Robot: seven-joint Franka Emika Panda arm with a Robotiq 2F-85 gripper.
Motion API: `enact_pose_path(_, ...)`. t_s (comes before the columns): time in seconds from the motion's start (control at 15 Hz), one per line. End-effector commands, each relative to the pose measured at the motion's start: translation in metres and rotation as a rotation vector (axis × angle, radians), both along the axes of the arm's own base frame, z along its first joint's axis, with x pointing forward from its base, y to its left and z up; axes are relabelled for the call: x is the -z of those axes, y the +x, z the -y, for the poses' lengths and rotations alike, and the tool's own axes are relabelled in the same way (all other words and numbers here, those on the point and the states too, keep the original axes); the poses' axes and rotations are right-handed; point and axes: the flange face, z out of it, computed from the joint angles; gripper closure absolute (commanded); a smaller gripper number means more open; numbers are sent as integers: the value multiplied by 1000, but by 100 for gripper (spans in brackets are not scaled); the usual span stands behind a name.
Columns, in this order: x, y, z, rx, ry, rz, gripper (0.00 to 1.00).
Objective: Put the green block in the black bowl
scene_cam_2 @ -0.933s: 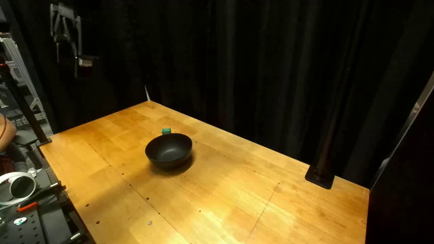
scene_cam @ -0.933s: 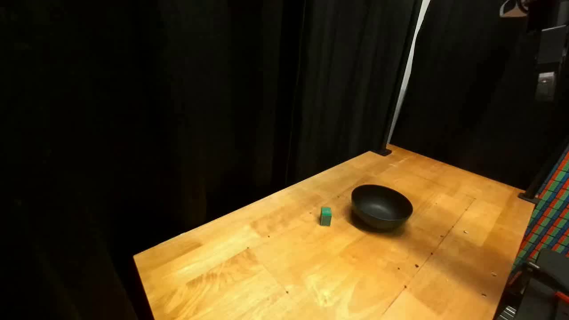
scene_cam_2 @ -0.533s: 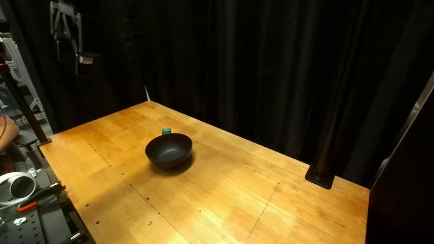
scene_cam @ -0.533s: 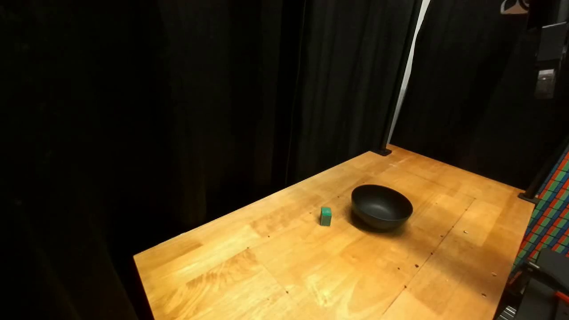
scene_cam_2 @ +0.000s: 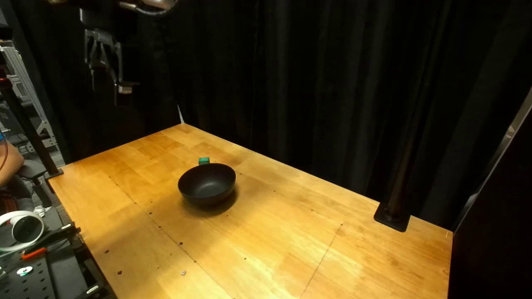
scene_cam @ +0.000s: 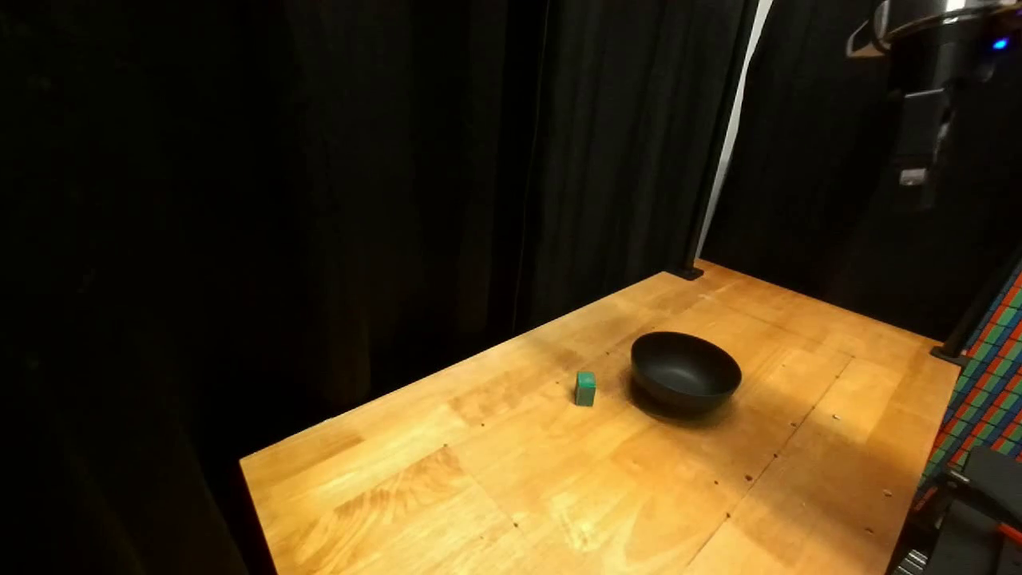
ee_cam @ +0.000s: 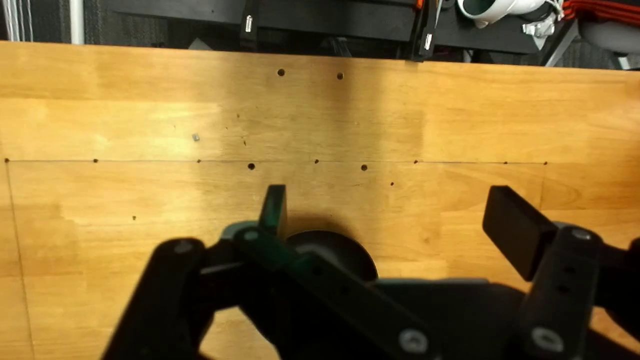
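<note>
The green block (scene_cam: 585, 389) stands on the wooden table close beside the black bowl, with a small gap between them. In an exterior view the block (scene_cam_2: 204, 160) shows just behind the bowl's rim. The black bowl (scene_cam: 685, 375) is upright with nothing visible in it; it also shows in an exterior view (scene_cam_2: 207, 185). My gripper (scene_cam_2: 107, 86) hangs high above the table, well apart from both. In the wrist view the gripper (ee_cam: 387, 212) is wide open with nothing between its fingers. Its left finger partly covers the bowl (ee_cam: 350, 255) there, and the block is hidden.
The wooden table (scene_cam_2: 291, 232) has black post bases (scene_cam_2: 392, 216) at its edges. Black curtains (scene_cam: 399, 200) hang behind. A dark side cart (scene_cam_2: 54, 253) with a white round item (scene_cam_2: 27, 228) stands beside one table edge. Part of a person (scene_cam_2: 10, 164) shows at the frame edge.
My gripper first rose slightly, then moved inward over the table side and lower; more of the arm now shows in both exterior views. The block and bowl have not moved.
</note>
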Motion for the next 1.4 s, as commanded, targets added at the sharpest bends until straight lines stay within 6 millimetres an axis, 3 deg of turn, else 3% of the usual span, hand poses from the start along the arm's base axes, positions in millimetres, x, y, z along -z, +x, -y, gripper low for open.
enact_pose_path(0.0, 48, 36, -67, -41, -48, -1, 0)
enact_pose_path(0.33, 124, 76, -151, -102, -75, 43, 0)
enact_pose_path(0.6, 173, 96, -189, -92, -48, 98, 0)
enact_pose_path(1.0, 232, 125, -213, -25, -30, 249, 0)
enact_pose_path(1.33, 255, 150, -222, -4, -9, 303, 0)
